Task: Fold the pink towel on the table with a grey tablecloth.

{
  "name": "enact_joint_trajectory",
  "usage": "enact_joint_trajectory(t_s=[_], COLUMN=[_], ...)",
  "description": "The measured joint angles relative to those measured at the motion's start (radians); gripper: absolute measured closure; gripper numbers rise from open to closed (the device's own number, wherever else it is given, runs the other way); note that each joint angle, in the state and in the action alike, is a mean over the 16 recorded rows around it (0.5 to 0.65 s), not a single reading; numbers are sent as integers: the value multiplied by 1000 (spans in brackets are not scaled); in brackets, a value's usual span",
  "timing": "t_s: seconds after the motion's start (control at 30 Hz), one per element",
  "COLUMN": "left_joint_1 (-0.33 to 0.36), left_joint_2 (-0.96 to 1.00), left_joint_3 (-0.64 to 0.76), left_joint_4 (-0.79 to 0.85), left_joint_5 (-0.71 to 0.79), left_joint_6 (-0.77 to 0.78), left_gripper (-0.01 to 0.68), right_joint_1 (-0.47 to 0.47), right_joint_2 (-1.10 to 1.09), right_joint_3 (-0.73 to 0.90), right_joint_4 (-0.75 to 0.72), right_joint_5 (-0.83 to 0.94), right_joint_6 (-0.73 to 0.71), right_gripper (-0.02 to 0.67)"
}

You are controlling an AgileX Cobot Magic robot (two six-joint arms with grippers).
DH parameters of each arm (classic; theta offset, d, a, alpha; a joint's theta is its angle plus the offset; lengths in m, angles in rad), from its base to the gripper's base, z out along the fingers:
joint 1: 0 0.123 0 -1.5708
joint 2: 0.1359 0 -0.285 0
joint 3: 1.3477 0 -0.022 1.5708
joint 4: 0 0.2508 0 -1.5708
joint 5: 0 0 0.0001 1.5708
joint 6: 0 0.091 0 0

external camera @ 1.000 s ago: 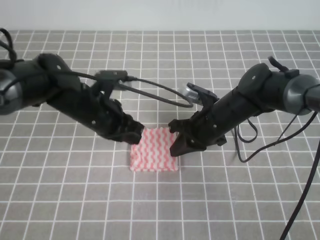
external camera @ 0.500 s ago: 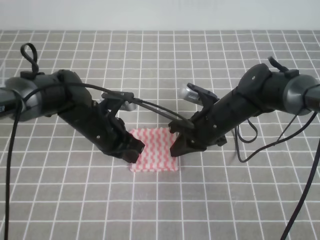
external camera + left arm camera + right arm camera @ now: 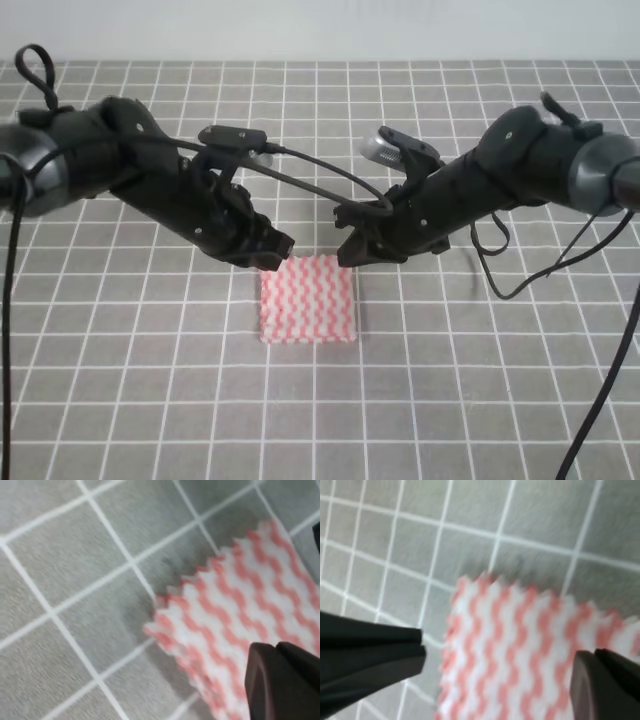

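The pink towel (image 3: 307,298) lies flat as a small zigzag-striped rectangle on the table with a grey tablecloth (image 3: 320,400). My left gripper (image 3: 276,251) hovers at the towel's far left corner, and my right gripper (image 3: 349,250) at its far right corner. Neither holds cloth. In the left wrist view the towel's jagged corner (image 3: 165,625) shows, with my shut fingertips (image 3: 275,647) at the bottom right. The right wrist view shows the towel (image 3: 520,645), my right gripper's tips (image 3: 592,652) pressed together, and the left gripper (image 3: 420,645) entering from the left.
Black cables (image 3: 320,180) loop from both arms above the cloth behind the towel. Another cable (image 3: 610,370) hangs down at the right edge. White grid lines cover the grey cloth around the towel.
My left gripper has gone from the towel's left edge back to its far left corner. My right gripper has lifted off the right edge toward the far right corner. The towel has not moved.
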Motion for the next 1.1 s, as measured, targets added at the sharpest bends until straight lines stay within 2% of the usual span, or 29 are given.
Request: enact_joint_trajectory(t_s=[0.4,0.63,0.87,1.1], left_joint_1=[0,0,0,0], left_joint_2=[41,-16,-195,-482], left_joint_3=[-2,4,88,284], left_joint_4=[-4,11,25,25], left_joint_5=[-49,-86,-192,-350], left_joint_6=[1,2,-1,-16], left_gripper=[676,676,676,676], right_joint_1=[0,0,1,1], right_joint_2=[53,15,-82,-225], right_joint_3=[-5,-5,9,104], right_joint_4=[9,-15,-68,-117], right_joint_5=[-34,-23,-8,-25], right_joint_6=[1,-1,-3,-7], right_gripper=[665,665,665,664])
